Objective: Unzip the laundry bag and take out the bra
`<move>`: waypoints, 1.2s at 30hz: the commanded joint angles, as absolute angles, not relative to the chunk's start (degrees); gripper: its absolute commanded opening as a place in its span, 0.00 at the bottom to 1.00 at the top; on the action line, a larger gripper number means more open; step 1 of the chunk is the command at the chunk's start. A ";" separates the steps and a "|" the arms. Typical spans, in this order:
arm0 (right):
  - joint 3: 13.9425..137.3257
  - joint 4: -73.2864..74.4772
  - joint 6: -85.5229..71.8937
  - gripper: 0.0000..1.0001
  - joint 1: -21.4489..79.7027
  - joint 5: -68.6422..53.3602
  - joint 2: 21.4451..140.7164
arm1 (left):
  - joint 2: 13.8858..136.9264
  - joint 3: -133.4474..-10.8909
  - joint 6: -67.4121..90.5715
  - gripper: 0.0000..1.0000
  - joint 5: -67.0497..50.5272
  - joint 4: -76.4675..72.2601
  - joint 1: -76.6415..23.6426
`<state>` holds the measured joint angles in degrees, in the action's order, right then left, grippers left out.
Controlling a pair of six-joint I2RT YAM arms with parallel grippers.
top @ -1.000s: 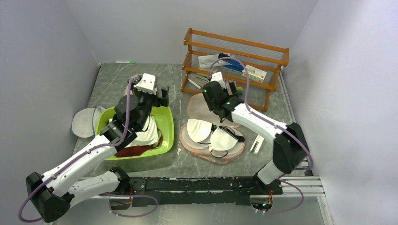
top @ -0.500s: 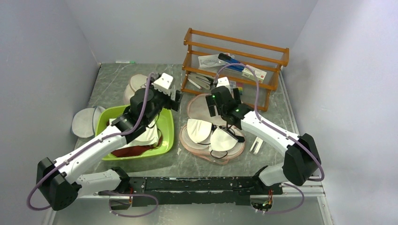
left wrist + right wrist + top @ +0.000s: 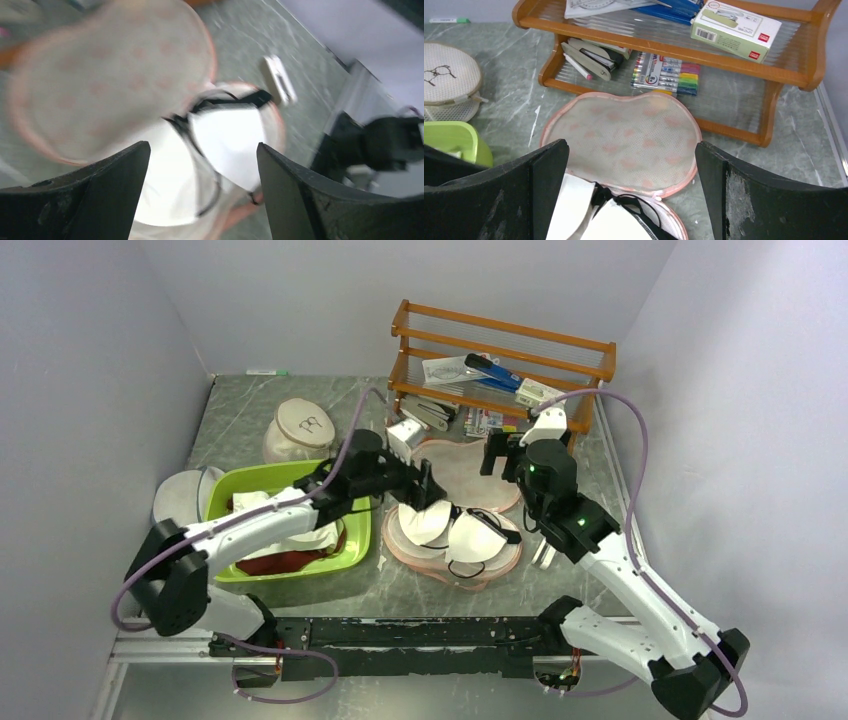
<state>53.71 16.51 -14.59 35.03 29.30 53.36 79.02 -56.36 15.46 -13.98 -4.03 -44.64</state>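
Far left we have a flat grey-white disc bag [image 3: 178, 498] beside a green basin [image 3: 362, 512] holding white and dark red cloth, and behind the basin a round white mesh bag [image 3: 300, 426] with a bra icon. The left arm reaches over the basin. The left gripper [image 3: 428, 490] has its fingers spread wide with nothing between them, and hangs over the left part of the laundry bag [image 3: 462, 468]. The bag lies mid-table, unzipped, with its peach-pink printed top flap laid back toward the rack. The white bra [image 3: 450, 530] with black straps lies exposed in the near half. In the left wrist view, flap and bra both show between the two fingers, but it is blurred and we cannot tell if the fingers touch anything. The right gripper [image 3: 503, 455] is also spread wide and holds nothing. It sits off the far right edge of the flap, raised, not touching the bag; its wrist view looks down on flap and bra. Behind it stands a wooden rack [image 3: 500, 337] with a box, markers and a stapler. A small white object [image 3: 545, 548] lies on the table just right of the bag.
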 commanded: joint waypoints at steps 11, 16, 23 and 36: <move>49.70 15.56 -13.41 1.00 34.64 32.58 50.51 | 96.87 -61.74 34.80 0.88 -11.72 1.00 -57.81; 49.10 15.25 -13.37 1.00 34.68 33.08 48.97 | 100.24 -62.76 34.99 0.84 -9.62 3.38 -57.80; 49.18 15.30 -13.27 1.00 34.64 32.70 49.39 | 104.78 -64.84 34.75 0.77 -8.27 4.98 -57.79; 49.73 15.94 -13.36 1.00 34.63 32.98 48.99 | 104.09 -66.12 33.49 0.24 -11.92 1.22 -57.70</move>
<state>49.41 16.10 -13.89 34.94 31.88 49.65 106.32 -63.51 34.72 -10.35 3.29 -57.84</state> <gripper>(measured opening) 0.996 0.318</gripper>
